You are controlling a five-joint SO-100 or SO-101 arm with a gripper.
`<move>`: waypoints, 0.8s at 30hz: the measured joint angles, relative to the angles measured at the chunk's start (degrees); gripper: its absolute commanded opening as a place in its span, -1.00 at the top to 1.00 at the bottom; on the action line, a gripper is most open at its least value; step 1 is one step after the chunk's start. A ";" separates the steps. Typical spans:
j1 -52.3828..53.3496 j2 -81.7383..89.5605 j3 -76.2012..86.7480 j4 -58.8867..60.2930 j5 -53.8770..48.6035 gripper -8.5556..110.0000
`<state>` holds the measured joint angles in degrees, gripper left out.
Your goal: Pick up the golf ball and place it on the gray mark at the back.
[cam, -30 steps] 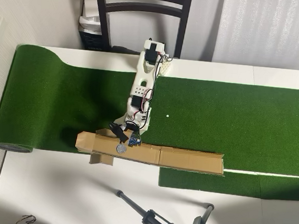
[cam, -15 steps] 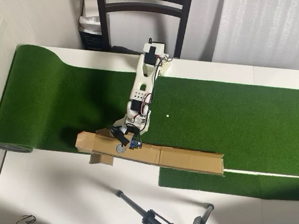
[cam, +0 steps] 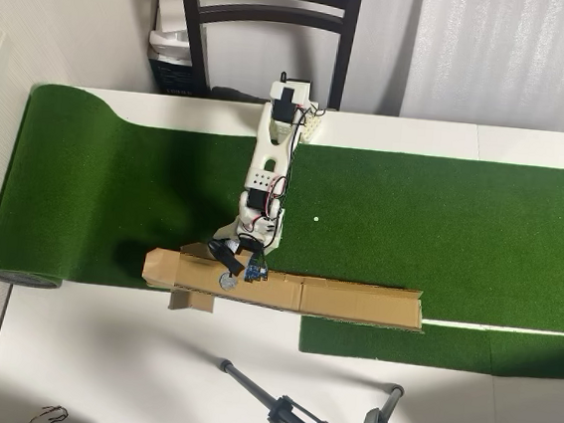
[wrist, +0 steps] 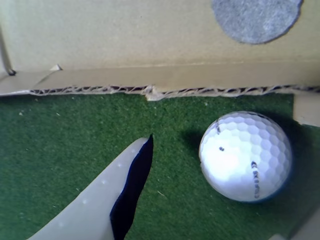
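In the wrist view the golf ball [wrist: 245,156], white and dimpled with dark print, rests on the green turf just in front of the cardboard edge. The gray mark [wrist: 255,19] is a flat round circle on the cardboard beyond it, up and slightly right. My gripper [wrist: 225,127] is open. One pale finger [wrist: 127,197] with a black pad stands left of the ball, clear of it. In the overhead view the gripper [cam: 233,257] hangs low at the cardboard strip, next to the gray mark [cam: 226,279]. The ball is hidden there under the arm.
A long brown cardboard strip [cam: 353,301] lies along the near edge of the green putting mat [cam: 439,237]. A tiny white dot [cam: 315,218] sits on the mat right of the arm. A tripod [cam: 302,418] lies on the white table, a dark chair [cam: 271,15] behind.
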<state>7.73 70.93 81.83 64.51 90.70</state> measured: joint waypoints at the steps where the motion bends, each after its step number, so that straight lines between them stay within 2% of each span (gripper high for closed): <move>1: 0.00 -0.35 -0.09 0.00 0.00 -0.06; 13: 1.76 -4.57 -0.70 0.00 0.26 -0.06; 24: 1.76 -4.57 -0.70 0.00 0.09 0.21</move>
<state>9.49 66.36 81.12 64.51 90.79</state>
